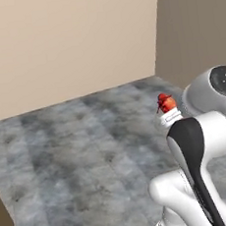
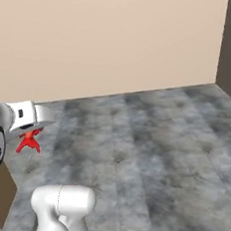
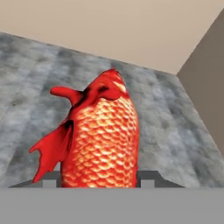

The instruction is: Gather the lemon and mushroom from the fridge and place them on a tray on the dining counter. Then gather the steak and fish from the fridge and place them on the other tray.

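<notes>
The fish (image 3: 100, 140) is bright red-orange and scaly, and stands head-up between my two dark fingertips (image 3: 148, 179) in the hand view. My gripper (image 3: 99, 181) is shut on its lower body. From the left base view the fish (image 1: 165, 102) pokes out above the white hand, where the gripper (image 1: 168, 113) holds it. In the right base view the fish (image 2: 29, 141) hangs under the hand at the far left, with the gripper (image 2: 29, 131) closed on it. Only floor lies beneath it.
A grey mottled floor (image 1: 79, 153) spreads ahead up to a beige wall (image 1: 68, 40). A darker brown wall (image 1: 195, 27) meets it at the right corner. A brown panel edge (image 1: 3, 220) stands at the lower left.
</notes>
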You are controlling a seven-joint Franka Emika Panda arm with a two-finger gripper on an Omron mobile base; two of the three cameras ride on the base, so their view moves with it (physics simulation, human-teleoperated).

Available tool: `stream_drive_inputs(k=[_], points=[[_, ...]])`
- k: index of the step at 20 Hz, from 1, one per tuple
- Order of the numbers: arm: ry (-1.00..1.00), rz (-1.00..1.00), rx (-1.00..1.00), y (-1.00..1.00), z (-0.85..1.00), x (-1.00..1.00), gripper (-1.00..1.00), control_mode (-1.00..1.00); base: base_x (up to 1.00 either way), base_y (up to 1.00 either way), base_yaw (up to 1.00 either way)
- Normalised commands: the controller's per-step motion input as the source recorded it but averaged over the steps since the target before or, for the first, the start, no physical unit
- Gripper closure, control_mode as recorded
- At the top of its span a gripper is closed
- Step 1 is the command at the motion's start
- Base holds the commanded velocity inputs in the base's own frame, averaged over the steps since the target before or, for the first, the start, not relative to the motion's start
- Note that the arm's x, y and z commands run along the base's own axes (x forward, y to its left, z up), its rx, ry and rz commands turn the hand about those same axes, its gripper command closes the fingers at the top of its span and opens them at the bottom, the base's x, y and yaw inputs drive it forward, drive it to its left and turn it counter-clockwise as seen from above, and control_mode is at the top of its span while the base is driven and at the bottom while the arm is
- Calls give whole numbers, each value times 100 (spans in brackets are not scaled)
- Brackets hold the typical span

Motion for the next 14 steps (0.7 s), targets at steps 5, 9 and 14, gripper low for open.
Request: stream_drive_inputs(k=[5,9,14], points=[[0,0,0,0,0,0,100,100,100,0,42],[0,0,0,0,0,0,100,100,90,-5,49],[0,0,0,0,0,0,100,100,83,-2,53]])
